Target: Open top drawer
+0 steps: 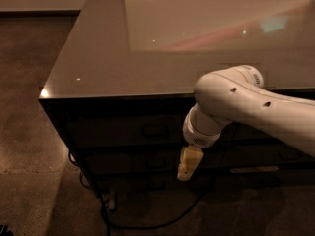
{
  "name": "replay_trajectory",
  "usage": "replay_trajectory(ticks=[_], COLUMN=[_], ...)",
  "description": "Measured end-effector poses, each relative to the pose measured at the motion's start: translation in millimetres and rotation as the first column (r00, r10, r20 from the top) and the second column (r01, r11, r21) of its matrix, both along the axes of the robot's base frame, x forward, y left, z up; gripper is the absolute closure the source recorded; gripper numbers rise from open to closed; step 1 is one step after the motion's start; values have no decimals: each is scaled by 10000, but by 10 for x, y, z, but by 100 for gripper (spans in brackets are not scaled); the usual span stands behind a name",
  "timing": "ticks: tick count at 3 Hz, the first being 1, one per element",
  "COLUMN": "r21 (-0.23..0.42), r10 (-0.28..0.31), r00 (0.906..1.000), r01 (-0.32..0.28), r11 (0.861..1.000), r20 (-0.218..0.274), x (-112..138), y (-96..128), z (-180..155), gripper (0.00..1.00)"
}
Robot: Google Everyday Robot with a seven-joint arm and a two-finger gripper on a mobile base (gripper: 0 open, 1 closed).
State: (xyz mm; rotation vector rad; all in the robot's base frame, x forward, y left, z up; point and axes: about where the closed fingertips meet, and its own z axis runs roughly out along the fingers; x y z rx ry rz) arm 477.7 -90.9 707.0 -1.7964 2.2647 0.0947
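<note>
hand (188,163): pale, blunt; below top drawer (113,131) | front: flat, dark; shut

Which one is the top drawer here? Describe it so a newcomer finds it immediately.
Find the big glossy-topped cabinet. The top drawer is the dark front directly under its countertop edge, with a small rectangular handle. The similar fronts sit below it, where the end effector hangs, right of that handle.
</note>
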Motion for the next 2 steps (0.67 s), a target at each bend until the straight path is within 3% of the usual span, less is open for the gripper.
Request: replay_trajectory(ticks=[1,2], r21=[859,860], r10=[382,383], r00=[9990,9990], r01=[-400,-401], r11=[9955,9955], r20=[223,224], x=[182,182], y=[27,27], z=[-70,-70], gripper=[0,0])
